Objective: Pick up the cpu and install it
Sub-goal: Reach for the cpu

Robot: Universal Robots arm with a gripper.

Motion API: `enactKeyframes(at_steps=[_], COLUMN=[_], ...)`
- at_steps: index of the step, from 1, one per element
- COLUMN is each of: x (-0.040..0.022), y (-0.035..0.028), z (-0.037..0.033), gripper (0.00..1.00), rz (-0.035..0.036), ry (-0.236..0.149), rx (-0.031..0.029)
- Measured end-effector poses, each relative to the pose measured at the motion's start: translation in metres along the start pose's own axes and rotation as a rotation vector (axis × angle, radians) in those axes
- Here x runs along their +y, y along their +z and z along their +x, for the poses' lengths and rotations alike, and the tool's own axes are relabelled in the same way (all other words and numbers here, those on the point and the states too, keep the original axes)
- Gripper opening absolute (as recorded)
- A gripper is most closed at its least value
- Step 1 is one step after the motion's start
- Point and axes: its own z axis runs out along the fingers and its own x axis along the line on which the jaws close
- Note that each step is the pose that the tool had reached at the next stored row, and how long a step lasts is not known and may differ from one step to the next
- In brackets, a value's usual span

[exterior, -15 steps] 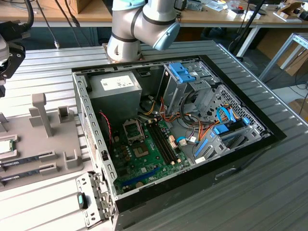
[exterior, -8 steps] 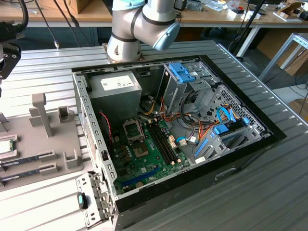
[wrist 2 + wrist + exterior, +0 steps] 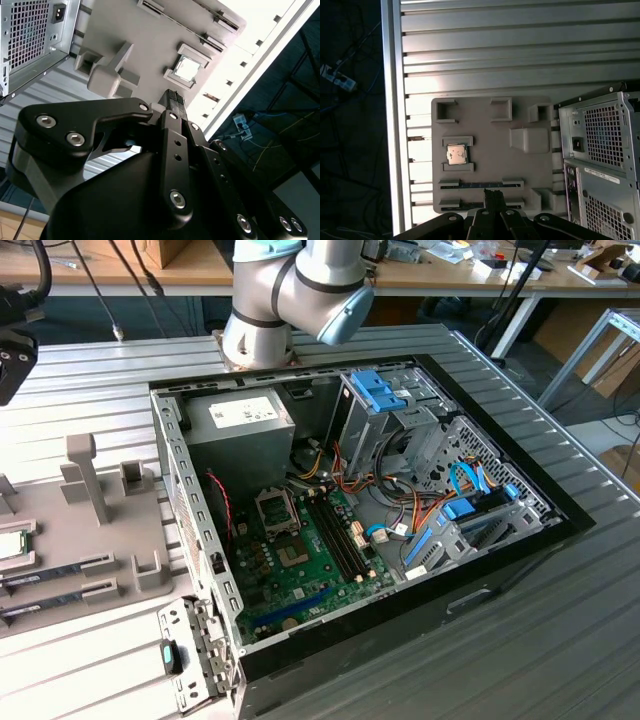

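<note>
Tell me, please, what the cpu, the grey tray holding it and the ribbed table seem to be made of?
The cpu: a bare metal top, silvery and glinting in both wrist views. The tray: probably moulded or printed plastic, matt uniform grey with blocky raised rims. The table: likely aluminium profile, pale brushed sheen with long straight grooves.

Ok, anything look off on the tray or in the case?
Nothing stands out. The cpu sits square in its nest on the grey tray, the memory sticks lie in their slots, and the end effector hangs above the tray, clear of the cpu.
</note>
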Motion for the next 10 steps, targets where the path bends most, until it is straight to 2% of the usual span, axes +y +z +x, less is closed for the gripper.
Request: enactKeyframes(at_steps=[10], x=[-0.0005], y=[0.0006], z=[0.0053], gripper=[0.11], rz=[0.0001], ry=[0.0], rx=[0.0])
